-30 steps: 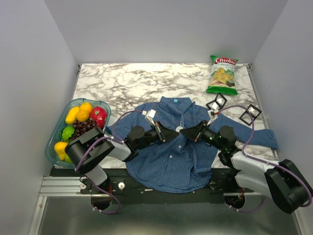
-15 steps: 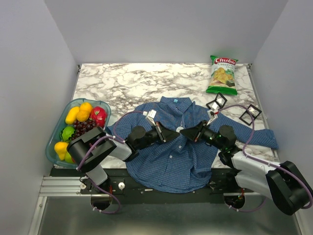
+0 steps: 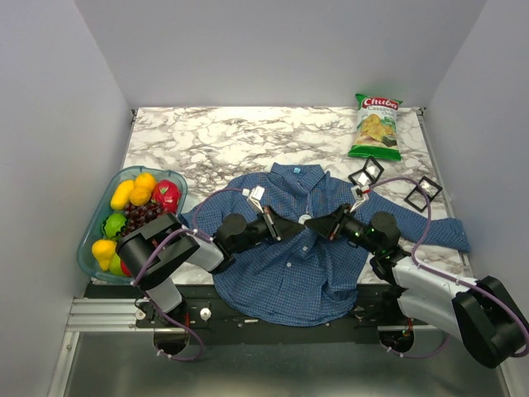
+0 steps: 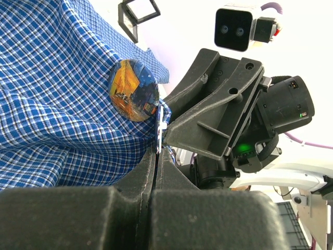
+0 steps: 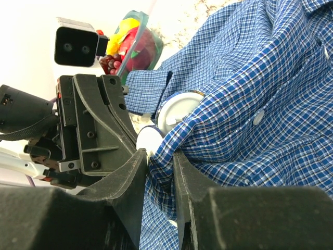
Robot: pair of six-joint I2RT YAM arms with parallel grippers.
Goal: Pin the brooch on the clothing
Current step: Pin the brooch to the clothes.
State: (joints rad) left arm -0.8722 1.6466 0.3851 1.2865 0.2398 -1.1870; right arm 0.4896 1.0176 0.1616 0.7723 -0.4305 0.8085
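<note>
Marbled white-and-grey tabletop (image 3: 231,141) fills the workspace between plain pale walls. We find the shirt (image 3: 289,277) spread at the near centre of it, collar pointing away and one sleeve reaching right. The brooch (image 4: 132,89), a round badge with an orange-and-blue painted scene, sits on a raised fold of the shirt's front, between the two pincers.

The left pincer (image 4: 156,155) is clenched, with its fingers pressed flat together just below the brooch. A thin metal strip stands at its tips, and we cannot tell whether it is gripped. The right pincer (image 5: 160,158) faces it from the other side and grasps the bunched fold of shirt between part-spread fingers. The brooch's white back lies just beyond.

Further out, a teal bowl (image 3: 84,246) of fruit sits at the left edge and a green crisp bag (image 3: 375,126) at the far right. Black square frames (image 3: 366,172) lie near the right sleeve.
</note>
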